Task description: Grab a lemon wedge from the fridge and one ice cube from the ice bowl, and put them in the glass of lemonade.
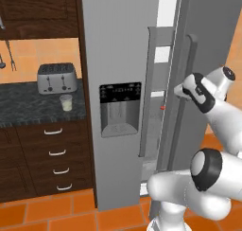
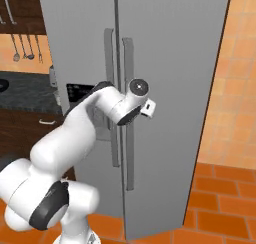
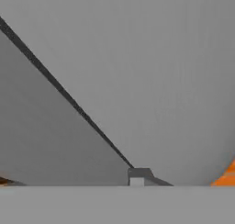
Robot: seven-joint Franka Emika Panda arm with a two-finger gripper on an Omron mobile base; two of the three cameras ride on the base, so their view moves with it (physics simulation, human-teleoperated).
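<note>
The fridge point(image 1: 120, 59) has its right door point(image 1: 189, 97) swung partly out, leaving a narrow gap through which pale inner shelves show; a tiny red object point(image 1: 162, 107) sits in that gap. The arm reaches to the door's long vertical handle point(image 1: 190, 74), and the claw point(image 1: 183, 90) is right at the door's face beside that handle, presumably to pull the door wider so the interior can be reached. Whether the claw is spread, pressed together or pinching the handle, I cannot tell: its tips are hidden against the door, and the hand view gives just grey door surface with a dark seam crossing it.

The lemon wedge cannot be made out in the gap; it is probably on a shelf inside. To the left, on the dark tabletop point(image 1: 28, 109), the glass of lemonade point(image 1: 66, 102) stands just in front of the silver toaster point(image 1: 57, 77), close beside the fridge. It likely waits there for the wedge and ice cube. The task looks to be in its early stage, with the door not yet wide enough to reach in.
</note>
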